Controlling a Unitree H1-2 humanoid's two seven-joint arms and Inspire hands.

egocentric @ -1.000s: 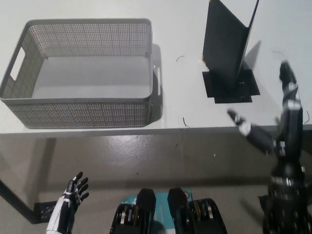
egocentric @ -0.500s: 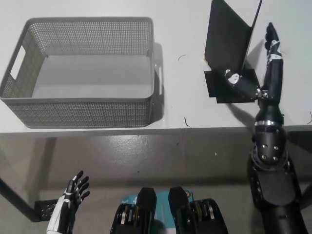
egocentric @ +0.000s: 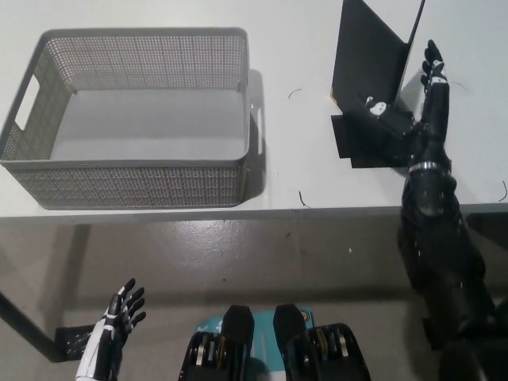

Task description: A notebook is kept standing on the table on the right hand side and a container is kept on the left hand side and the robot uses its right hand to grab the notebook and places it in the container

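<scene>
Black right hand (egocentric: 414, 119) spread open around the near edge of the standing notebook (egocentric: 371, 59), thumb on its left cover, fingers up its right side, nothing gripped. Grey mesh container (egocentric: 127, 186) well left, holding nothing. White left hand (egocentric: 119, 313) low, fingers apart.

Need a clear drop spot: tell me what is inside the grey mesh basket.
Inside the grey mesh basket only its bare pale floor shows. The near wall hides a thin strip of floor right behind it. The black right hand is open at the standing black notebook.
</scene>
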